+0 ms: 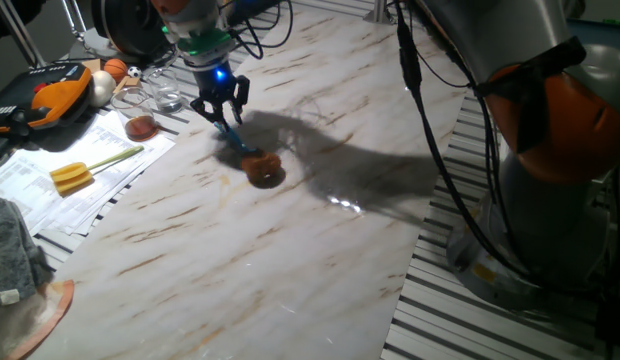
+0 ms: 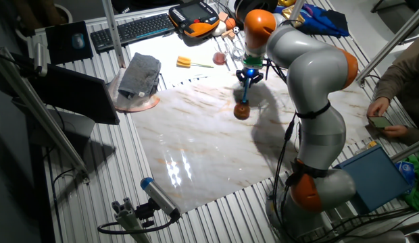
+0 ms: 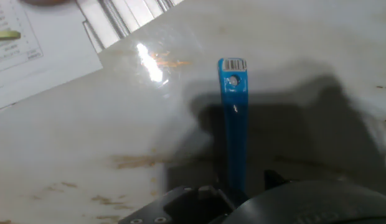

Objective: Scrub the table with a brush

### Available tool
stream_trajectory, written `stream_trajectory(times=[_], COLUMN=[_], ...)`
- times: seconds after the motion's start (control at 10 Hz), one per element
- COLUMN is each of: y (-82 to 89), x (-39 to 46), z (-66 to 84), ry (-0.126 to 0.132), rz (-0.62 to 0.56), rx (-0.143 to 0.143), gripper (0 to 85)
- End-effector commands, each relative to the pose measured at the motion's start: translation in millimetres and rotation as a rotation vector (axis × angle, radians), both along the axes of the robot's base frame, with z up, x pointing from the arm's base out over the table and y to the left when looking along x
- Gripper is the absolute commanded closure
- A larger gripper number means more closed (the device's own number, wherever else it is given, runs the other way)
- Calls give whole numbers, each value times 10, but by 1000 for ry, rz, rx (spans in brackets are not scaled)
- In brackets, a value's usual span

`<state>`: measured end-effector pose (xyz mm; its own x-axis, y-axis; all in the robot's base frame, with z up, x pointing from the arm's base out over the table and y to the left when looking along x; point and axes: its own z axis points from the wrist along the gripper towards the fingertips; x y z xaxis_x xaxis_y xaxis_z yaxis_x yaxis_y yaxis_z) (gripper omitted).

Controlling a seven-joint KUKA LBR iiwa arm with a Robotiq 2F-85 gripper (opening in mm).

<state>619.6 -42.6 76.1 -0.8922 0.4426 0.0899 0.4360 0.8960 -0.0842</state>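
The brush has a thin blue handle (image 1: 238, 138) and a brown bristle head (image 1: 263, 168) that rests on the white marble-look table (image 1: 240, 270). My gripper (image 1: 223, 112) is above the far left part of the table, opening around the upper end of the handle, which slants down to the head. In the other fixed view the gripper (image 2: 247, 75) is letting go of the brush (image 2: 242, 109) near the table's (image 2: 196, 155) far edge. The hand view shows the blue handle (image 3: 234, 118) running out from between my fingers over the table (image 3: 87, 124).
A yellow-headed tool with a pale green handle (image 1: 80, 172) lies on paper sheets (image 1: 60, 190) left of the table. A grey cloth (image 1: 10, 255), an orange pendant (image 1: 60, 88), glassware (image 1: 160, 95) and a keyboard (image 2: 132, 28) lie beyond. A person's hand (image 2: 378, 111) is at the right.
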Motion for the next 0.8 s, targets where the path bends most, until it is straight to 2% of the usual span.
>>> stream_trajectory(times=[0.0,0.1,0.2,0.3,0.4,0.5,0.6,0.7], y=[32,93,154,203,241,290,320,348], x=[-3,-13,-49,-122,-181,-247,-315,-390], z=[34,101,198,340,448,521,582,639], ry=[1,3,3,7,15,-21,-47,-53], rz=[10,24,70,138,185,215,280,320], rx=[6,25,29,42,80,86,63,80], gripper=[0,170,340,680,850,850,850,850])
